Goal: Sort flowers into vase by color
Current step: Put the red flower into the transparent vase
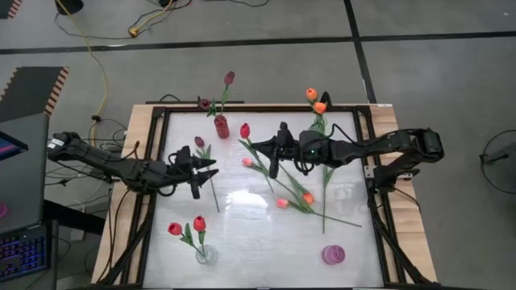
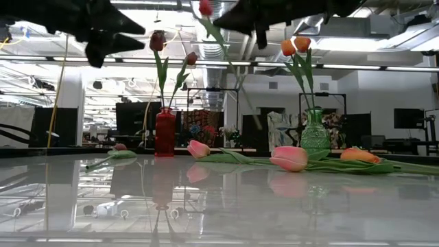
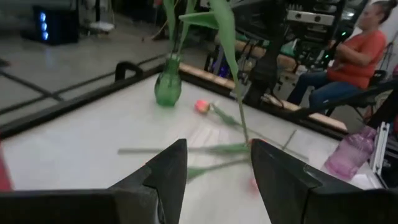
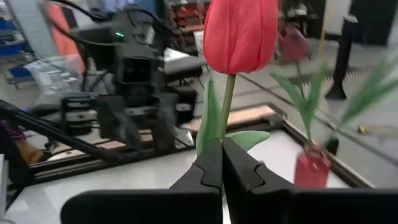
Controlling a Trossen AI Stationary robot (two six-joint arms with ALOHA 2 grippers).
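Note:
My right gripper (image 1: 275,155) is shut on a red tulip (image 4: 239,34), raised over the middle of the table. My left gripper (image 3: 214,168) hovers open over the table's left part, with nothing between its fingers. At the far edge, a red vase (image 1: 221,126) holds maroon tulips (image 1: 229,78) and a green vase (image 1: 318,122) holds orange ones (image 1: 312,95). A clear vase (image 1: 206,256) near the front holds two red tulips (image 1: 198,223). Pink tulips (image 2: 289,158) and one maroon tulip (image 1: 199,142) lie flat on the white table top. My right gripper pinches the red tulip's thin green stem (image 4: 225,121) between its two fingers, a little below the head and beside a leaf. The fingers come level from the table's right side and lie across the stem. The tulip is lifted clear, head up, and its long stem (image 2: 240,89) hangs slanting below.
An empty purple vase (image 1: 334,254) stands near the front right. A black frame (image 1: 153,161) runs round the table top. Beyond the table a person in an orange shirt (image 3: 367,50) sits among equipment.

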